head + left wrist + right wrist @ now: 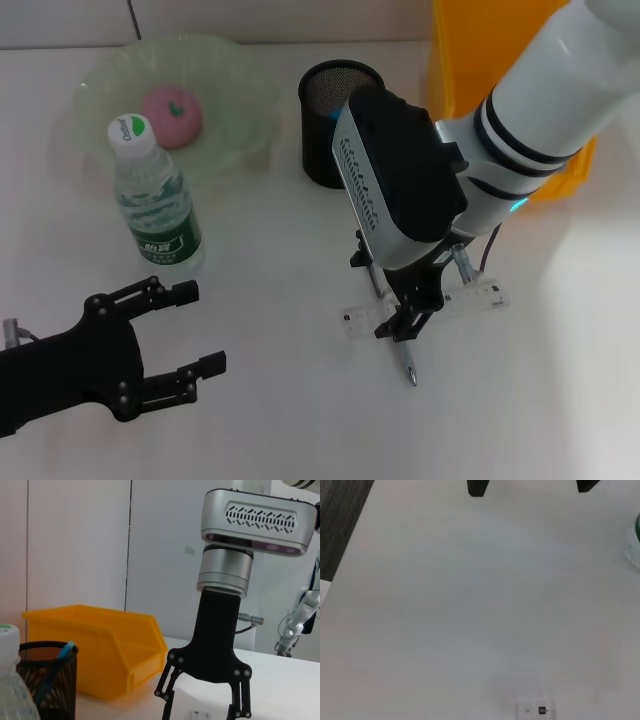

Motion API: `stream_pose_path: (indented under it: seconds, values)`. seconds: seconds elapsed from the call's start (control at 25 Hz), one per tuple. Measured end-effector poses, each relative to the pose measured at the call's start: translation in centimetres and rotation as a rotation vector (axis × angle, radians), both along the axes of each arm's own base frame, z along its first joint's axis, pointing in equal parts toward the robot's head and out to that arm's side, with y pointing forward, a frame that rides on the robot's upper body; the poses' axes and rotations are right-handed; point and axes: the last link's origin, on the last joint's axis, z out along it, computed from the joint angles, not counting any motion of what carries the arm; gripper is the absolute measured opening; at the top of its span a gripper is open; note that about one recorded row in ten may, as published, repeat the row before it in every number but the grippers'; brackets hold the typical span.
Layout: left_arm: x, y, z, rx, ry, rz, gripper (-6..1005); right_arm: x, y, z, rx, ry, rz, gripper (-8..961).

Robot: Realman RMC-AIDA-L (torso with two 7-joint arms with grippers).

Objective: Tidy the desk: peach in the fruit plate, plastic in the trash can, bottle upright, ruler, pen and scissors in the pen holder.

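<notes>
My right gripper (398,325) stands open, fingers down, over the clear ruler (455,303) and the pen (408,368), which lie crossed on the white desk. The left wrist view shows that gripper (202,707) from the side with its fingers (167,690) spread. At the front left my left gripper (198,330) hovers open and empty. The bottle (155,205) stands upright beside the green fruit plate (240,90), which holds the pink peach (172,115). The black mesh pen holder (325,110) stands behind the right gripper. Scissors and plastic are out of view.
An orange bin (460,60) stands at the back right, also seen as the orange bin (100,645) beside the pen holder (47,685), where something blue pokes out. The right wrist view shows bare desk (470,605) and one end of the ruler (540,711).
</notes>
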Motion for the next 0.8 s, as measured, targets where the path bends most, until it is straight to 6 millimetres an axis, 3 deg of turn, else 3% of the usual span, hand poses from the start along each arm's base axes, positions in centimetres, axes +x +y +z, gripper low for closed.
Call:
stream_pose_path:
  seconds: [0.8]
  values:
    - [-0.5,-0.3,0.2,0.009,0.005,0.021,804,1.8,0.2,-1.6,0.004,0.019,-0.064,795]
